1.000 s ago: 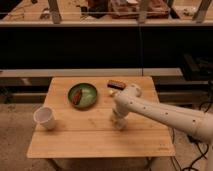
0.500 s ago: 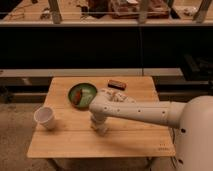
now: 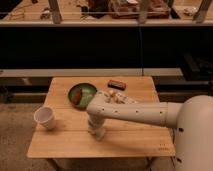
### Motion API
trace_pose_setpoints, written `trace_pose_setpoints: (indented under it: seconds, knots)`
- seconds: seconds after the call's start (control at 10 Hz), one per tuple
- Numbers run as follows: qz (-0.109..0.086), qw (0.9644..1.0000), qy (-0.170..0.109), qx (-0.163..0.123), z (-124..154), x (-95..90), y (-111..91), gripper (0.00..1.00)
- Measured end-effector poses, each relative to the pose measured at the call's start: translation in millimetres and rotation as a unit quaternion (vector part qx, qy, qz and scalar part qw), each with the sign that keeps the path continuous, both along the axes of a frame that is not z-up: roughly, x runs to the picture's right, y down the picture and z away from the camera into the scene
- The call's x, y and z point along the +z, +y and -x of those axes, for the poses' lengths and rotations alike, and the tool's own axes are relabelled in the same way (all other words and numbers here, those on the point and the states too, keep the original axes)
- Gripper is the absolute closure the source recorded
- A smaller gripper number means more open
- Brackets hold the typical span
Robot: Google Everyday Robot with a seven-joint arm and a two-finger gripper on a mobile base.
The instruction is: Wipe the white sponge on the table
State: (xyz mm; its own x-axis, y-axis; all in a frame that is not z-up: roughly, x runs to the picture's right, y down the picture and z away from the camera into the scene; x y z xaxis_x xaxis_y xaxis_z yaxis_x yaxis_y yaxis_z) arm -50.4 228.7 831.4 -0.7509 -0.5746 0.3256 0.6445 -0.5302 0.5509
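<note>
My gripper (image 3: 96, 132) points straight down at the front middle of the light wooden table (image 3: 135, 142). It is shut on the white sponge (image 3: 98, 134), a small whitish block that shows at its tip, pressed against the tabletop. The white arm (image 3: 135, 112) reaches in from the right and hides part of the table's middle.
A white paper cup (image 3: 45, 118) stands at the front left. A green plate (image 3: 82, 93) with reddish food sits at the back, left of centre. A dark brown block (image 3: 116, 84) lies at the back middle. A dark shelf unit stands behind the table.
My gripper has slid leftward across the tabletop with the sponge under it, from right of centre to left of centre. The cup, plate and brown block have not moved.
</note>
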Motion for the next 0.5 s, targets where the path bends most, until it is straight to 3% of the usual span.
trace_pose_setpoints:
  seconds: [0.2, 0.5]
  knots:
    - [0.005, 0.9999, 0.006, 0.009, -28.1, -0.7, 6.6, 0.93]
    - [0.003, 1.0, 0.005, 0.006, -28.3, -2.5, 5.4, 0.93]
